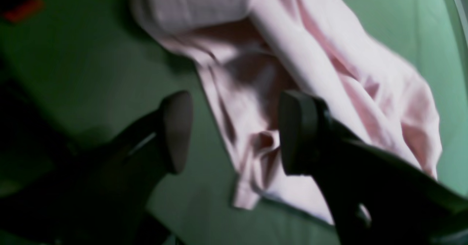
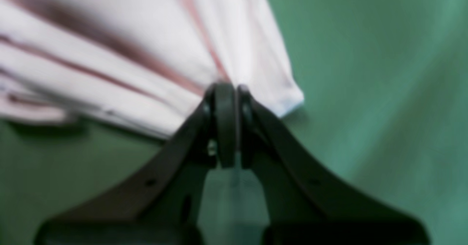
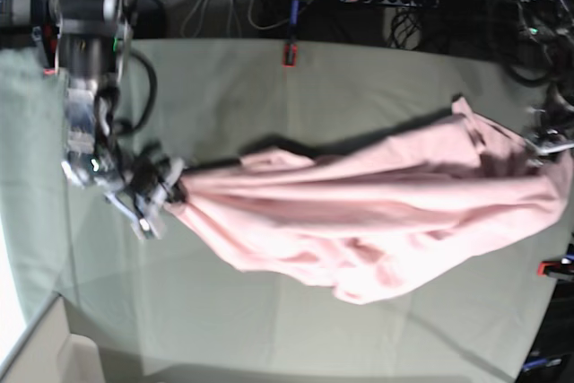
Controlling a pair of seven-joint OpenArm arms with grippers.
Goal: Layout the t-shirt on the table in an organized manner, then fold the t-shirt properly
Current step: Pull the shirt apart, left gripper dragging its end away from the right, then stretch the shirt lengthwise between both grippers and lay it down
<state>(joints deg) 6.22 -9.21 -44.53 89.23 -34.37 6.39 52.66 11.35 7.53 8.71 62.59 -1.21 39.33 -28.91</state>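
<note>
Fabric is filling the top of the left wrist view: the t-shirt, pale pink and rumpled, is lying on the green table cloth just ahead of the left gripper. Its two dark pads are standing well apart w/ nothing between them but table cloth and a loose edge of shirt; one pad is sitting over the pink folds, the other over bare green. Whether that pad is touching the cloth, can't tell. Orange-red blur in the top-left corner, too soft to name

Right wrist view: the right gripper is pinching together on the t-shirt, pads pressed tight on a bunched edge, w/ pleats fanning away from the tips toward upper left. Green table is showing beside and below the pincer

Base view: the right gripper is clamping one end of the t-shirt, which is stretching away from it in a long pink band across the table to the far edge, where the other arm's end is hard to make out. A red clamp is sitting on the table's far rim, w/ cables beyond it
</note>
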